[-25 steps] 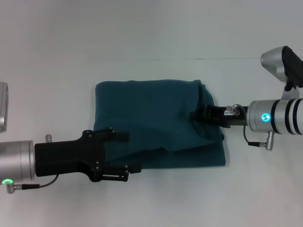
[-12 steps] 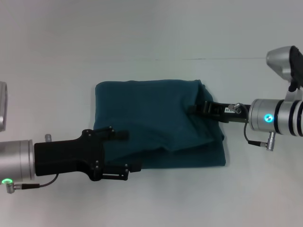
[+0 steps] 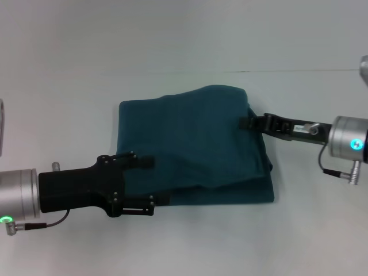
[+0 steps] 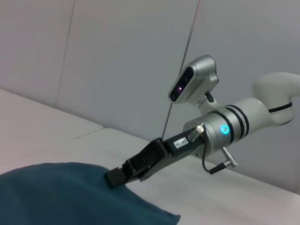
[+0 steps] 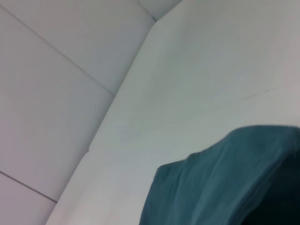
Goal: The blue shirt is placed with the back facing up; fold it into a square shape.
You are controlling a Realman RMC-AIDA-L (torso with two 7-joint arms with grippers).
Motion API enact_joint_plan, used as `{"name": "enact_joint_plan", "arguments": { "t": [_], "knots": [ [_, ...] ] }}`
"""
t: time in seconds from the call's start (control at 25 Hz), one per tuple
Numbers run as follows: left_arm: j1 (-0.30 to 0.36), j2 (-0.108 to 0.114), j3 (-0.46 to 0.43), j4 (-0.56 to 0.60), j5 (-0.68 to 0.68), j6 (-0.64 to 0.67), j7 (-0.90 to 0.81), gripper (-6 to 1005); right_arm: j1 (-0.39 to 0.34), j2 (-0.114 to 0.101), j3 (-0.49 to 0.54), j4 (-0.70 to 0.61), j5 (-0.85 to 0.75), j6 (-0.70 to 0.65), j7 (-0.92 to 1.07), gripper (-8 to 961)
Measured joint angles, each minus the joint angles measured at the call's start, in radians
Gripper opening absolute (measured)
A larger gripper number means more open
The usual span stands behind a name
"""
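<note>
The blue shirt (image 3: 195, 144) lies folded into a rough rectangle in the middle of the white table, plain side up. My right gripper (image 3: 248, 122) is shut on the right edge of its top layer and holds that edge raised. The left wrist view shows the same pinch by the right gripper (image 4: 115, 176) on the shirt (image 4: 56, 197). My left gripper (image 3: 158, 183) is open at the shirt's near left corner, one finger over the cloth and one by its near edge. The right wrist view shows only the shirt (image 5: 225, 178), table and wall panels.
My left wrist camera (image 3: 2, 129) shows at the left edge of the head view. A thin seam (image 3: 287, 71) runs across the table behind the shirt. Grey wall panels stand beyond the table.
My right gripper has moved up, lifting the shirt's right top edge; the far edge of the top layer has risen. My left gripper has hardly moved.
</note>
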Motion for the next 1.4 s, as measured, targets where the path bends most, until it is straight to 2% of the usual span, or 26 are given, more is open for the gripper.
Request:
{"name": "enact_joint_plan", "arguments": {
  "t": [0.4,1.08,1.4],
  "knots": [
    [-0.003,-0.004,0.0,0.0,0.0,0.0,-0.024,937,-0.029,-0.033,-0.006,-0.014,-0.004,-0.007,0.029,42],
    [-0.018,-0.007,0.003,0.0,0.0,-0.002,-0.05,937,-0.066,-0.041,-0.008,-0.011,-0.017,0.031,0.03,47],
    [-0.019,-0.008,0.002,0.0,0.0,-0.01,-0.057,937,-0.065,-0.036,-0.01,0.015,-0.026,0.11,0.02,49]
  ]
}}
